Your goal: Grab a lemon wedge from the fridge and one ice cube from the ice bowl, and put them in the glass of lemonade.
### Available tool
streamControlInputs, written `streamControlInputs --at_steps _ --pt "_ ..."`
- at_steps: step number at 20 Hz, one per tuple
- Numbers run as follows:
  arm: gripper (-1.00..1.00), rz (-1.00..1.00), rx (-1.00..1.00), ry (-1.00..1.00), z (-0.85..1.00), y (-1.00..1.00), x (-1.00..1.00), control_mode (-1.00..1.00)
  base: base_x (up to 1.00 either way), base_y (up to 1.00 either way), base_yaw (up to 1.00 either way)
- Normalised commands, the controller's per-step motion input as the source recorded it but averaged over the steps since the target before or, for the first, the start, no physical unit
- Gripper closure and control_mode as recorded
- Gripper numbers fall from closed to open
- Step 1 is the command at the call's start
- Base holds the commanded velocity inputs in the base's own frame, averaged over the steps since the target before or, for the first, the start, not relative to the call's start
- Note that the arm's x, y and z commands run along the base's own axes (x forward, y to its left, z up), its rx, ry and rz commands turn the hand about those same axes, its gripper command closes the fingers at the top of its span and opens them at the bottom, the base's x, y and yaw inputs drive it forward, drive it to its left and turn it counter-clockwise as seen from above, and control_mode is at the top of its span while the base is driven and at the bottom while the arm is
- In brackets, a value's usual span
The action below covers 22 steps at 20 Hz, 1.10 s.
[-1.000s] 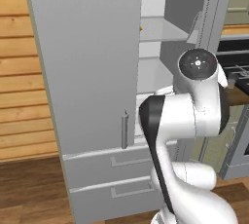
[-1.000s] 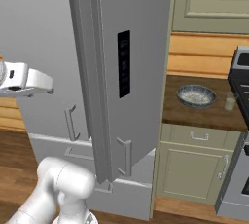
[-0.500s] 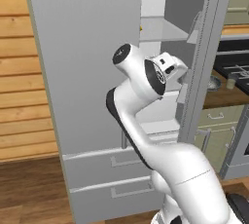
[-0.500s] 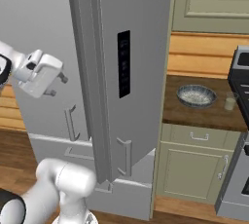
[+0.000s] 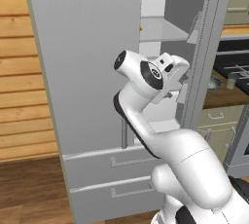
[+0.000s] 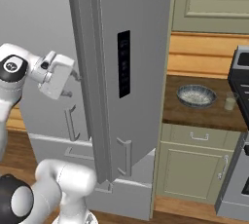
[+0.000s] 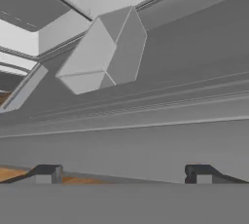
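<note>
Reaching: we have our gripper [image 6: 73, 74] raised at the gap between the fridge [image 5: 87, 72] doors, our hand pointing in toward the open compartment.
Fingers: wide apart, nothing between them; in the hand view the two dark fingertips [image 7: 46, 173] stand far from each other at the bottom edge.
Ahead of the fingers: grey door edge and inner wall of the fridge run across the hand view, with an angular grey door bin [image 7: 104, 50] further on and white shelving past it.
Fridge: right door [image 6: 126, 72] swung open toward us, its dark control panel [image 6: 123, 64] facing out in the right base view; left door shut, its bar handle [image 5: 124, 133] below our fingers; two drawers [image 5: 114, 172] lower still.
Shelves: one white shelf [image 5: 163, 28] shows inside, above and beyond our fingers in the left base view.
Lemon wedge: likely the small yellow bit that can be made out at the left end of the visible shelf, by the edge of the shut left door.
Bowl: the ice bowl [image 6: 196, 95] sits on the dark wooden counter [image 6: 214, 113], well off to the right of our fingers, beyond the open door.
Glass: the lemonade glass [image 6: 230, 102] stands just right of the bowl, apart from it, near the stove [image 6: 238, 135].
Cabinets: pale green drawers and doors [image 6: 192, 169] under the counter, far from our fingers.
</note>
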Motion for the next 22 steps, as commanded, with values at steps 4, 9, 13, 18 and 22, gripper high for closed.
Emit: streamControlInputs --at_steps 4,9,13,18,22 --pt "-1.00 -0.02 -0.04 0.00 -0.39 -0.99 0.00 -1.00 0.00 0.00 0.00" --pt "-1.00 -0.10 0.00 0.01 -0.32 -1.00 -0.07 -1.00 0.00 0.00 0.00" --pt "-1.00 -0.14 0.00 0.00 -0.07 -1.00 -0.29 -1.00 0.00 0.00 0.00" --pt "-1.00 -0.13 0.02 -0.01 0.00 -1.00 -0.27 -1.00 0.00 0.00 0.00" --pt "-1.00 -0.02 0.06 -0.09 0.13 -1.00 -0.10 -1.00 0.00 0.00 0.00"
